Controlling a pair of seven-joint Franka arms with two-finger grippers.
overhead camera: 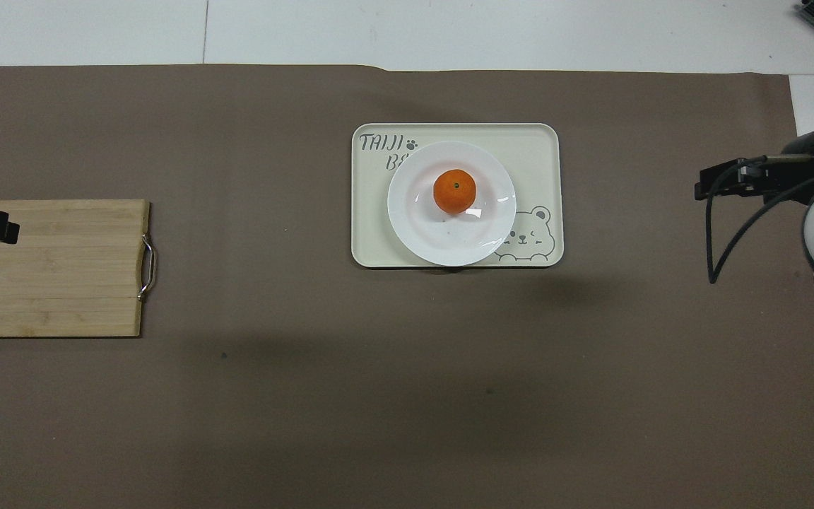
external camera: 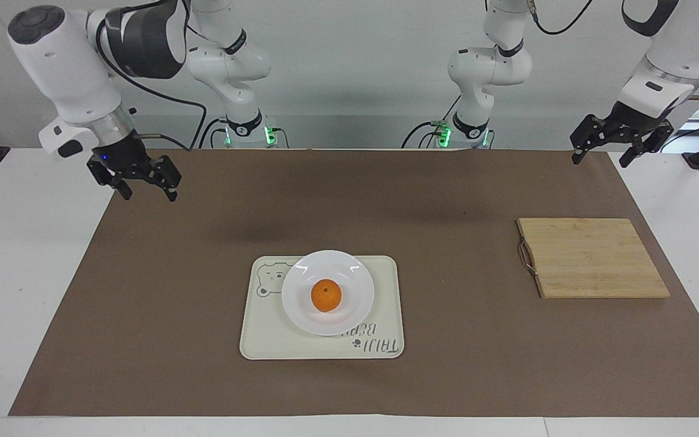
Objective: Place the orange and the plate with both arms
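The orange (external camera: 326, 295) sits in the middle of the white plate (external camera: 298, 311), which rests on a cream bear-print tray (external camera: 263, 341). In the overhead view the orange (overhead camera: 454, 191) and the plate (overhead camera: 447, 242) show the same. My right gripper (external camera: 149, 194) is open and empty, raised over the brown mat at the right arm's end of the table, well apart from the tray; its tip shows in the overhead view (overhead camera: 702, 190). My left gripper (external camera: 599, 161) is open and empty and waits raised over the mat's corner at the left arm's end; its tip shows in the overhead view (overhead camera: 10, 232).
A bamboo cutting board (external camera: 592, 258) with a metal handle lies on the brown mat toward the left arm's end; it also shows in the overhead view (overhead camera: 61, 268). The tray (overhead camera: 535, 145) lies mid-mat.
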